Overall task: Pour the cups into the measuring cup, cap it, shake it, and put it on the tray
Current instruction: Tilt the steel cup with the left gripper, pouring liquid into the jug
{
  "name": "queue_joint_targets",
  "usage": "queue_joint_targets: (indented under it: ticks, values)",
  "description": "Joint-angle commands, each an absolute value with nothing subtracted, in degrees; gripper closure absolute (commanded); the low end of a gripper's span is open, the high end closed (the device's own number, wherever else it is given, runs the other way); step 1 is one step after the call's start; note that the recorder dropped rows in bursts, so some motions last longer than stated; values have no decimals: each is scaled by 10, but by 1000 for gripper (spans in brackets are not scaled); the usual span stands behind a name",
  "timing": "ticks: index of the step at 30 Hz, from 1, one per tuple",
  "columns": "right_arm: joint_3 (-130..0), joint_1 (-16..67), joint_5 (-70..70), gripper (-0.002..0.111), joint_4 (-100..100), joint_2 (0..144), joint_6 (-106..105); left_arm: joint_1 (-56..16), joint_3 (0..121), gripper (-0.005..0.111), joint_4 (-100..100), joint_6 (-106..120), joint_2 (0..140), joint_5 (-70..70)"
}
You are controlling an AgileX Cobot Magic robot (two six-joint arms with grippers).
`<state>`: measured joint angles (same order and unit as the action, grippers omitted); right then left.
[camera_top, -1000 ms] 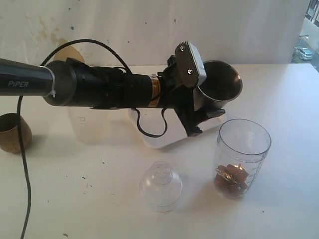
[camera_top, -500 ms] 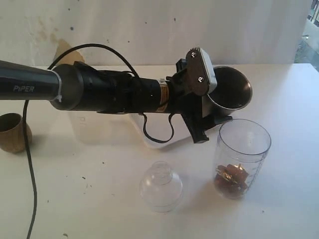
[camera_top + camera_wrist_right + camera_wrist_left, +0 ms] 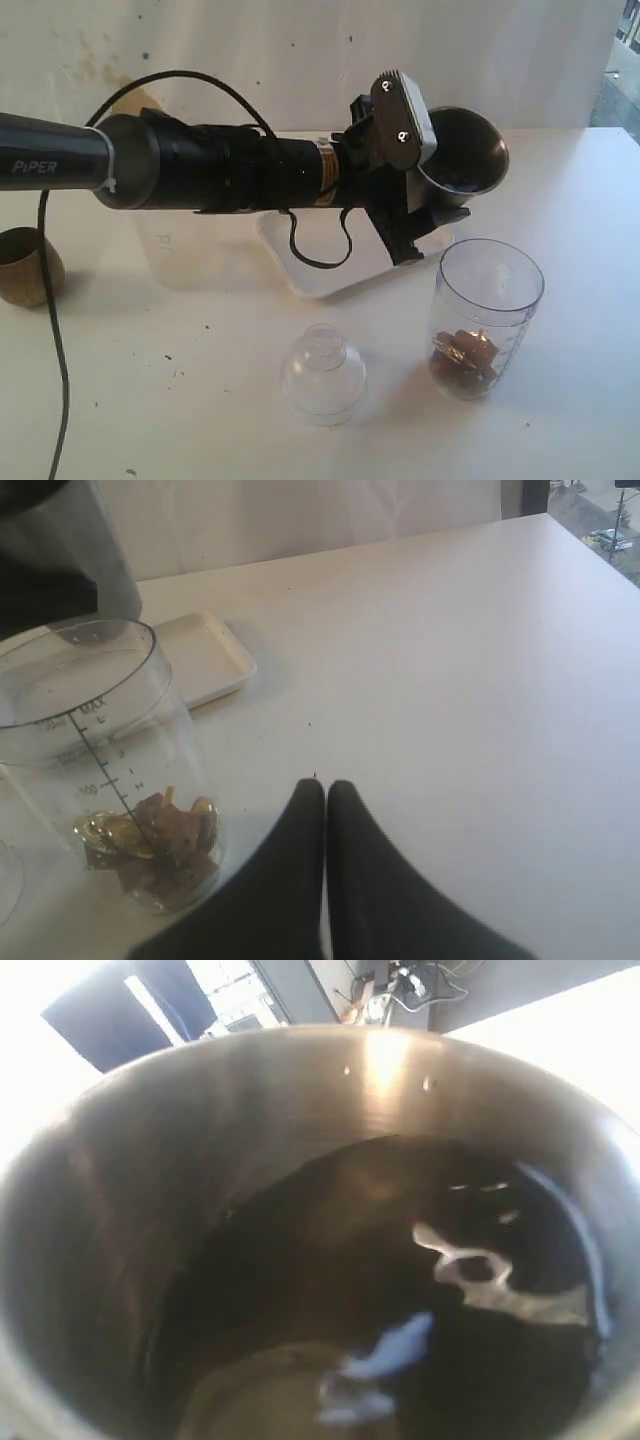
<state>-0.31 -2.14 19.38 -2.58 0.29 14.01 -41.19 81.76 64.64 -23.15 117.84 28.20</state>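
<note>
Steel tumbler [image 3: 462,152] near measuring cup [image 3: 487,318] rim

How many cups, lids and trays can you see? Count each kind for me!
Pouring cups: 3 (brown cup, steel tumbler, frosted cup, faint behind the arm)
Measuring cup: 1
Domed lid: 1
Tray: 1
Total: 6
</note>
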Motion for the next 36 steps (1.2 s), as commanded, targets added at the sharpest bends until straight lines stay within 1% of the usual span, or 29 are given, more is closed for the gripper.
queue_joint_targets:
  ticks: [1, 11, 23, 36]
  values:
    - [0, -24, 193, 108, -29, 0, 138, -413, 831, 107, 621, -220, 1153, 308]
    - [0, -24, 193, 108, -29, 0, 138, -424, 831, 107, 708, -216, 1153, 312]
    - [0, -24, 193, 108, -29, 0, 138, -424, 831, 107, 707, -131, 1153, 300]
    - [0, -24, 193, 108, -29, 0, 138, -424, 831, 107, 707, -92, 1153, 290]
